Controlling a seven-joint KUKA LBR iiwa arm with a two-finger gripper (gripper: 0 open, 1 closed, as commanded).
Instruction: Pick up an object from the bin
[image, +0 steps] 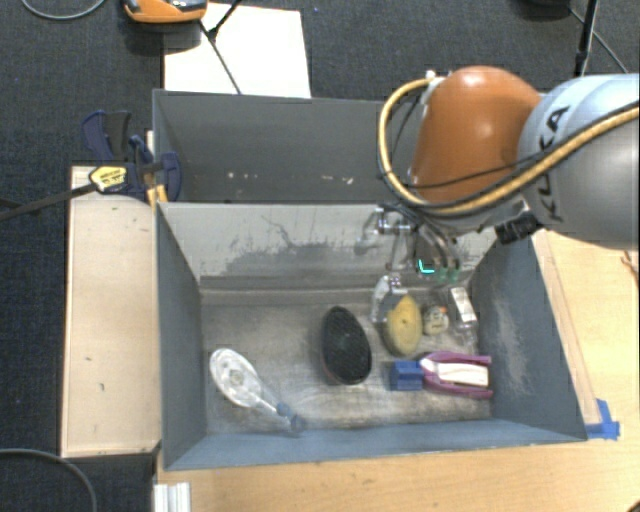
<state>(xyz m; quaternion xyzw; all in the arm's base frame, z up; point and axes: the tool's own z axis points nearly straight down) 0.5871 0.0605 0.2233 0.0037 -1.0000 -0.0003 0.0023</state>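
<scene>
Nothing has been lifted yet: every thing lies on the floor of the grey bin (180, 330), so the pick is at best at its approach, with closing, gripping and raising all left to do. The arm (590, 160) comes in from the upper right of the frame, and its jaws hang low in the right half of the bin, set well apart with nothing clamped between them. Just below them, right of centre, lies a yellowish oval thing (403, 327), rather like a small potato; one jaw stands touching or just above its upper end, and which of the two I cannot tell. By its place it looks like the likeliest thing to be picked. Its long axis runs nearly up and down the frame, the upper end leaning slightly to the left, and neither end is a clear point. Just beside it on the right sits a small round piece (435, 320). Below are a blue block (405, 376) and a purple and white item (458, 372), lying across the frame. A black oval brush (346, 345) lies to the left, and a clear plastic piece (240, 380) rests at the lower left.
</scene>
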